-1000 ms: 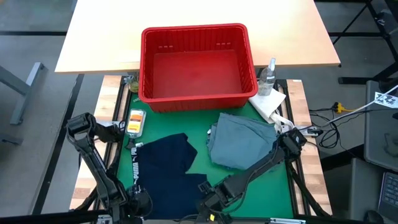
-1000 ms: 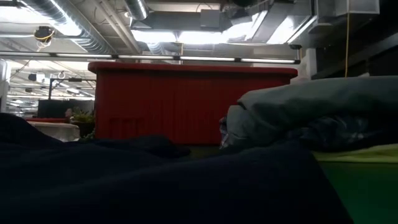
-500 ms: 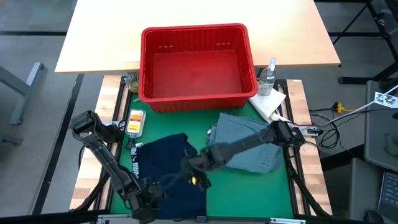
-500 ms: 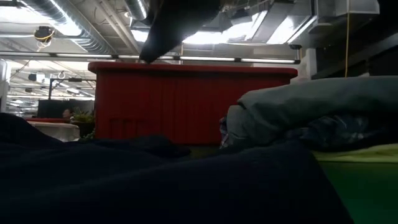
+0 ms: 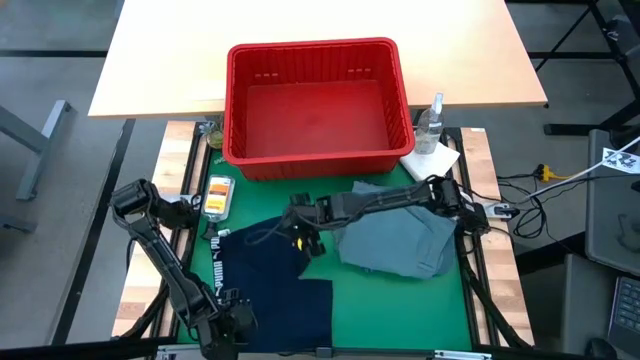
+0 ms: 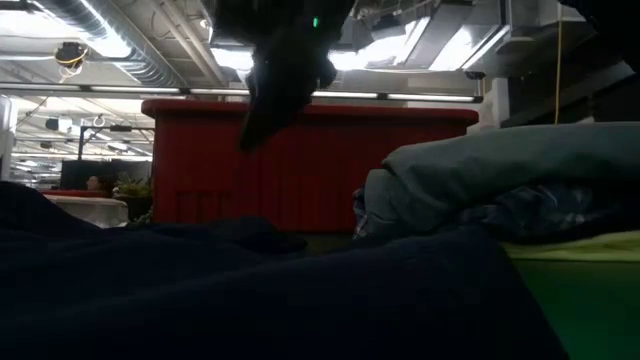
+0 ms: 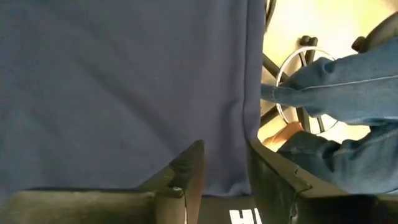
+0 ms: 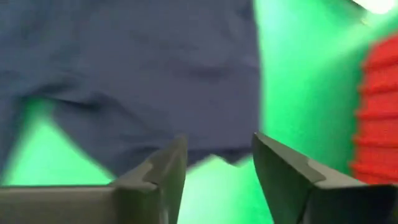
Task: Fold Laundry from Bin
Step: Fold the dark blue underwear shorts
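Observation:
The dark navy garment point(image 5: 265, 285) lies spread flat on the green mat, near and left. To its right lies the folded grey-blue garment point(image 5: 395, 235), resting on the mat. The red bin point(image 5: 235, 100) stands at the far side. My right gripper point(image 5: 303, 240) hovers open over the navy garment's far right corner point(image 8: 155, 74), with nothing between its fingers. My left gripper point(image 5: 228, 322) stands open at the navy garment's near edge point(image 7: 124, 81), its fingers point(image 7: 189, 165) either side of a side hem. In the low view the right gripper point(image 6: 280, 90) hangs in front of the bin.
A spray bottle point(image 5: 432, 122) and a white paper towel point(image 5: 432, 165) sit right of the bin. A small orange and green item point(image 5: 218, 195) lies at the mat's left edge. A person's jeans point(image 7: 348, 93) show beyond the table's near edge.
My right gripper has swung from the table's near edge across the navy garment toward the far side and the bin, staying above the cloth. The navy garment lies flat on the mat.

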Tool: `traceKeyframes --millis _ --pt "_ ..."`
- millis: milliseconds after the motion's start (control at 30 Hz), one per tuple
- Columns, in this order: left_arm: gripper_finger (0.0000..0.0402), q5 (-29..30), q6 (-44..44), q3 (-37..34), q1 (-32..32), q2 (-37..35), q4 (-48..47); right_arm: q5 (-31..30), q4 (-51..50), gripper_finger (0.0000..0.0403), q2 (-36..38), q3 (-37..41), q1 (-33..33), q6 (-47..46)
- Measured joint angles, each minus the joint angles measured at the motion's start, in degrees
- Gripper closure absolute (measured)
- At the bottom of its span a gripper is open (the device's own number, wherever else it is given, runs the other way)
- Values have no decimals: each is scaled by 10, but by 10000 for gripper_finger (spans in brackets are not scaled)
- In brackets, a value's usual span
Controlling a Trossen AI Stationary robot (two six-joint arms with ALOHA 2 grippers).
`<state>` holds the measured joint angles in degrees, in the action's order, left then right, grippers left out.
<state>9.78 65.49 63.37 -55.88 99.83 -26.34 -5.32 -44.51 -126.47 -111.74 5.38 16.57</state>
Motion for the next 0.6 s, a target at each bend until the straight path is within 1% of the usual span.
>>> traceKeyframes --millis 67,133,267,467,600 --pt "291 3 5 0 -6 0 0 -26 -4 210 -3 0 -15 14" --pt "294 12 17 0 -11 0 0 -26 7 205 -10 0 -32 18" --pt "297 31 19 0 -17 0 2 11 25 203 -27 0 -62 14" --pt "293 35 34 1 -19 0 2 83 29 203 -60 0 -82 -51" --pt "292 42 34 1 -19 0 0 90 29 203 -77 0 -84 -57"
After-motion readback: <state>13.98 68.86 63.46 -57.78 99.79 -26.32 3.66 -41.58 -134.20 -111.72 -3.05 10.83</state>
